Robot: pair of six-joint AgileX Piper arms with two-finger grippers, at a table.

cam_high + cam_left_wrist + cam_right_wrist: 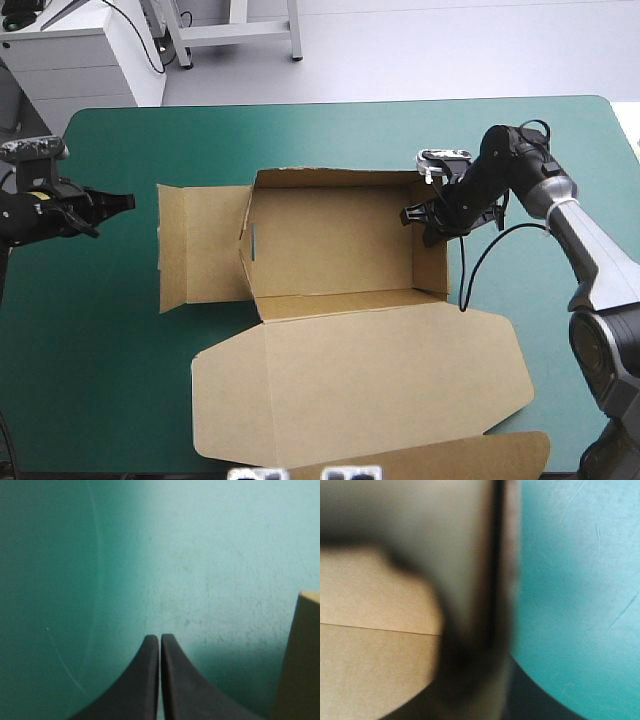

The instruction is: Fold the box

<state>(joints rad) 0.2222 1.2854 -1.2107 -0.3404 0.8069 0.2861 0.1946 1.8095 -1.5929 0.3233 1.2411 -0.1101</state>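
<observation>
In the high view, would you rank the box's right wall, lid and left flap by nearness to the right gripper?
1. Right wall, at the right gripper.
2. Lid, flat, near side.
3. Left flap, folded out, opposite side.

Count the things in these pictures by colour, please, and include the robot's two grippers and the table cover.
Brown: 1, the box
Black: 2, the left gripper and the right gripper
Teal-green: 1, the table cover
Total: 4
</observation>
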